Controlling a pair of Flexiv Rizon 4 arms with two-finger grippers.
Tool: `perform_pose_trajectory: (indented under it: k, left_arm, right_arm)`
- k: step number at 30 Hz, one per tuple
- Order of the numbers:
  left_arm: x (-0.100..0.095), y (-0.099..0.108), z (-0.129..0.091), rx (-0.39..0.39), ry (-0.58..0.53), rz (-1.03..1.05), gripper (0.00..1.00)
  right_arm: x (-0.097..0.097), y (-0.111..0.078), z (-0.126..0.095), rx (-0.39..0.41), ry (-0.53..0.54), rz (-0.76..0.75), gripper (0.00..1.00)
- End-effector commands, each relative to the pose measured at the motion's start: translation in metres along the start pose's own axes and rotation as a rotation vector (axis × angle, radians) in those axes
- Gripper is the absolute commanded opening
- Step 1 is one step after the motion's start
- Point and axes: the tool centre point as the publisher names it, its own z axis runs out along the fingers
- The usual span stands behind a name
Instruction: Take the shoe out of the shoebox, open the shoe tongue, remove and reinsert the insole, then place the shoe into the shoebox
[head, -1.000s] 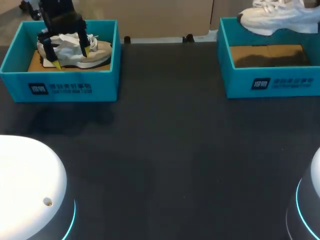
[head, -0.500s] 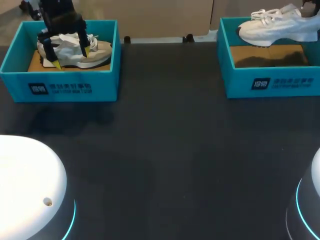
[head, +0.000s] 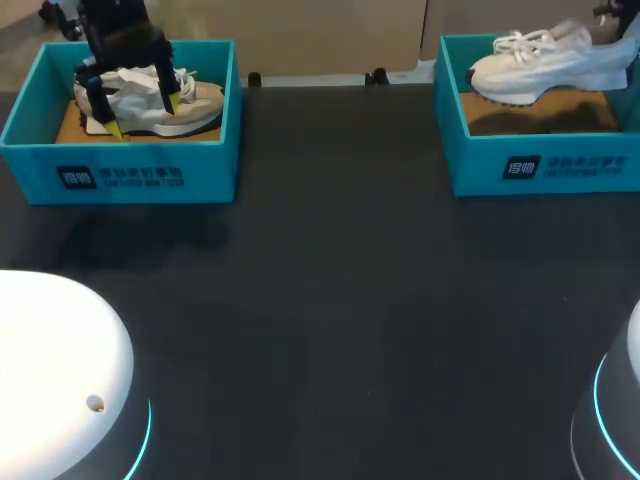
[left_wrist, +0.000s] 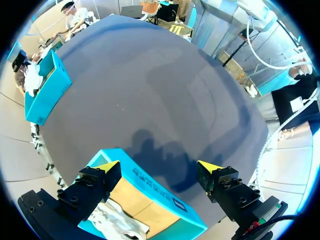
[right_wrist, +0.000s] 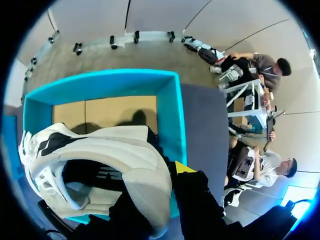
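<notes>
Right pincer: the right pincer (right_wrist: 165, 172) is clamped on the heel collar of a white lace-up trainer (head: 545, 65). One yellow tip shows against the outside of the heel and the other is hidden inside the shoe. Holding it by the heel leaves the tongue and laces free.
White shoe: it hangs in the air above its box, toe pointing towards the middle of the worktop and tilted slightly down, touching nothing below.
Right box: the right-hand teal cardboard shoebox (head: 540, 165) has only its bare brown floor showing under the shoe — nothing else lies in it.
Left pincer: the left pincer (left_wrist: 160, 166) is spread wide and grips nothing. Its yellow tips hang in the air well above the other box and the shoe there.
Left box: the left-hand teal cardboard shoebox (head: 120, 175) holds a beige and grey trainer (head: 190, 105) resting on its sole.
Worktop: the dark grey worktop (head: 330, 300) stretches between the two boxes, which stand well apart.
Stage: judging by the shoe sinking towards its box, this looks like the return.
</notes>
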Motion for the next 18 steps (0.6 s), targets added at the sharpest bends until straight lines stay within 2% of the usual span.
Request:
perform_pose_trajectory:
  k: [1,7,18]
  left_arm:
    - [-0.001,0.000,0.000,-0.001,0.003,0.000,1.00]
    - [-0.001,0.000,0.000,-0.001,0.003,0.000,1.00]
    - [-0.001,0.000,0.000,-0.001,0.003,0.000,1.00]
  right_arm:
    - [0.001,-0.006,0.009,-0.018,0.007,0.015,0.00]
    - [-0.005,-0.011,0.014,-0.026,-0.003,0.039,0.00]
    - [0.004,-0.026,0.036,-0.033,0.023,0.052,0.00]
